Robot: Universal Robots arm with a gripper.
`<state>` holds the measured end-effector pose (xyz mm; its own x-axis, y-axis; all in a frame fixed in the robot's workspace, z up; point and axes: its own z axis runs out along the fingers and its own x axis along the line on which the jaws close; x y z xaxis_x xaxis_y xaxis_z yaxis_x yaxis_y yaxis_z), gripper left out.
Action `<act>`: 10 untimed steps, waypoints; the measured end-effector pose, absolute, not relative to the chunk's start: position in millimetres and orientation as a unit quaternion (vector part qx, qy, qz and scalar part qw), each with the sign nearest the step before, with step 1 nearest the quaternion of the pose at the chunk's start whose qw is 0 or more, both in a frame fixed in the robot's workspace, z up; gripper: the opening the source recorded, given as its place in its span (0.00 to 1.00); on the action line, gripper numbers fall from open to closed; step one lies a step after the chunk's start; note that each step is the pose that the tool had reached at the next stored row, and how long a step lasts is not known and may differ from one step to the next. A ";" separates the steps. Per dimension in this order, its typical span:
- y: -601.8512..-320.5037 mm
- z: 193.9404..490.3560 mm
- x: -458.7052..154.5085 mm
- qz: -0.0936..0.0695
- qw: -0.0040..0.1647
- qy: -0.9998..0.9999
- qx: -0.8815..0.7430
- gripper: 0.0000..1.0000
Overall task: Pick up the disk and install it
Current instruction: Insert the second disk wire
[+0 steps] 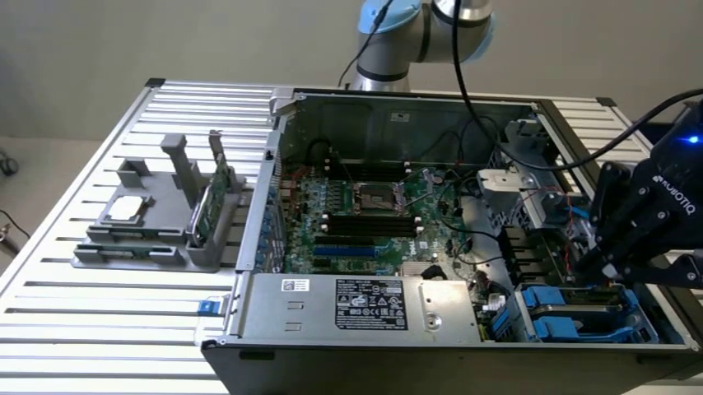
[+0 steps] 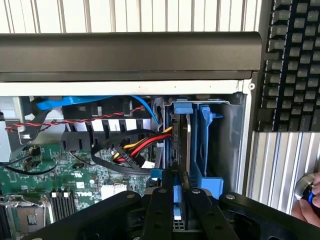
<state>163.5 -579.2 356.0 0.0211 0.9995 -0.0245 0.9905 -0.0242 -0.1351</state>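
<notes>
Blue-framed disk [image 2: 181, 150], black tool [image 2: 176, 200], green motherboard [image 1: 363, 218], red-yellow cables [image 2: 145, 145]

Lighting's pretty even in the exterior view, soft and coming from above, so the slatted bench [image 1: 66, 313] reads bright and almost washed out near the front edge. The open computer case [image 1: 439, 239] is a lot dimmer inside, with the motherboard [image 1: 363, 214] sitting in shade from the case walls. The black gripper [image 1: 615, 267] is basically a dark silhouette, apart from a small blue light [image 1: 692, 138] on it that blooms a bit. Overall the view is slightly soft and grainy. In the wrist view the bench slats are blown out, the case's black bezel [image 2: 130, 55] shows a dull sheen, and the close-up black fingers [image 2: 160, 215] look soft.
</notes>
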 end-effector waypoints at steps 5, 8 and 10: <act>-580.4 351.8 164.9 0.052 0.038 -0.699 -0.712 0.16; -582.0 348.4 165.1 0.049 0.038 -0.699 -0.712 0.16; -583.2 346.1 165.1 0.047 0.038 -0.700 -0.712 0.16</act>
